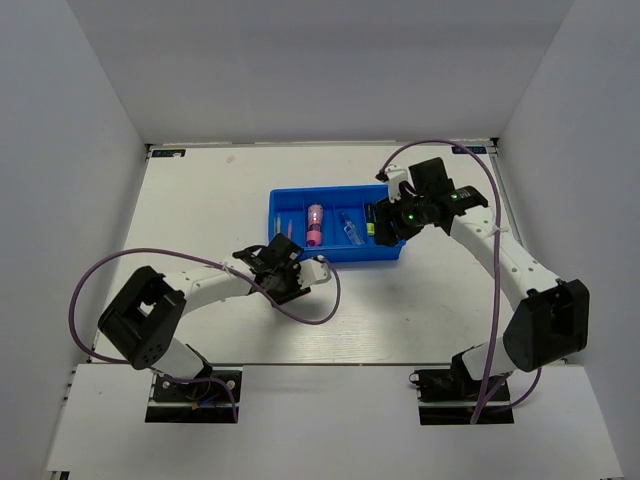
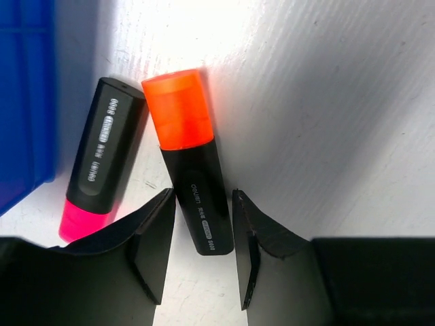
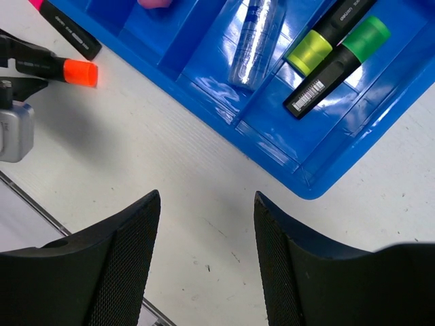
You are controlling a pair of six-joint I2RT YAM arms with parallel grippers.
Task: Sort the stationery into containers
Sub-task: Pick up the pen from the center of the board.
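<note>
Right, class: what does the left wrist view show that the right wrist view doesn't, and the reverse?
Only the left wrist view: the print on the orange highlighter's barrel.
Only the right wrist view: the open right gripper, and inside the tray a clear bottle, a yellow highlighter and a green highlighter.
Both: the left gripper with a finger on each side of the orange highlighter, though a grip cannot be confirmed, the pink highlighter beside it, the tray and the table.
</note>
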